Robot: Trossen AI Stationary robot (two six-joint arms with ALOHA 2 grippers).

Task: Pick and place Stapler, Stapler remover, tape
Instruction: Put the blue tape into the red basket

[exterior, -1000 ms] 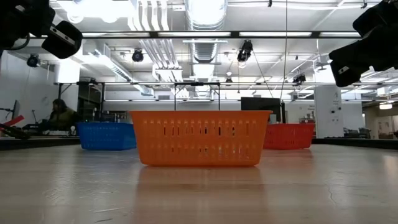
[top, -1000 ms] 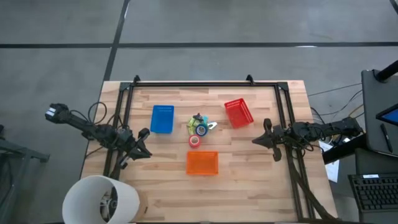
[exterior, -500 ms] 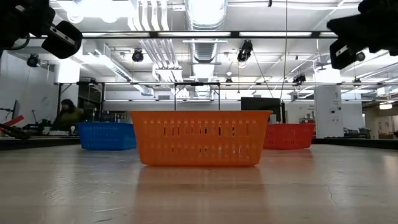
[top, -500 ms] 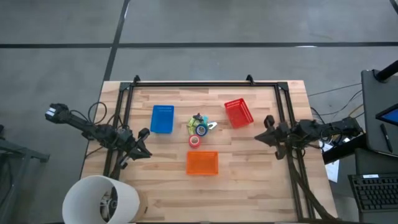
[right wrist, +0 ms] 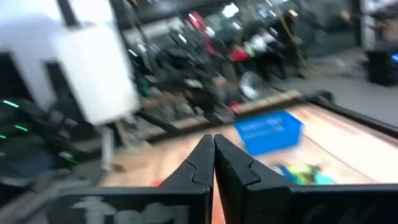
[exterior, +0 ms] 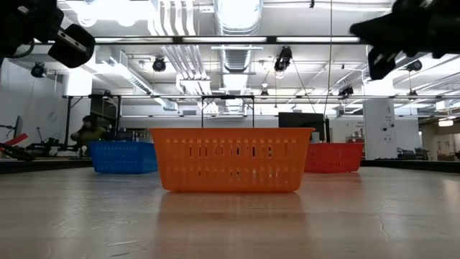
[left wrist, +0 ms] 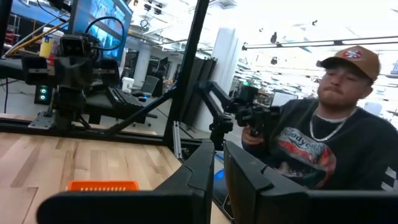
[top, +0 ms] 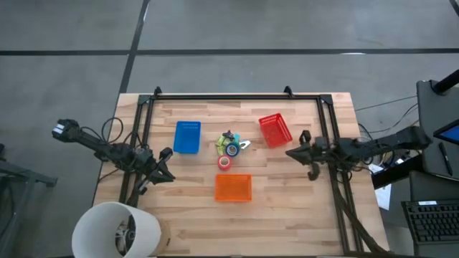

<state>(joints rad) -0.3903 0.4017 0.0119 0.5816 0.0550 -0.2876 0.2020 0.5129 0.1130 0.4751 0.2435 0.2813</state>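
In the high view a small cluster lies mid-table: some small green pieces, a blue tape roll (top: 232,150), a red-pink tape roll (top: 224,163), a dark stapler (top: 228,136) and a pale stapler remover (top: 244,145). Around it stand a blue bin (top: 187,136), a red bin (top: 275,130) and an orange bin (top: 233,188). My right gripper (top: 290,153) is shut, off the table surface, right of the cluster and below the red bin in the picture. My left gripper (top: 163,168) waits shut near the table's left side.
The black frame rails (top: 222,96) run along the far edge and both sides of the table. A white round lamp shade (top: 115,229) overhangs the near left corner. A person (left wrist: 323,143) sits beyond the table in the left wrist view. Bare wood lies between the bins.
My right gripper has moved toward the table's left, closer to the cluster, and has risen in the low view, staying shut. The objects and bins have kept their places.
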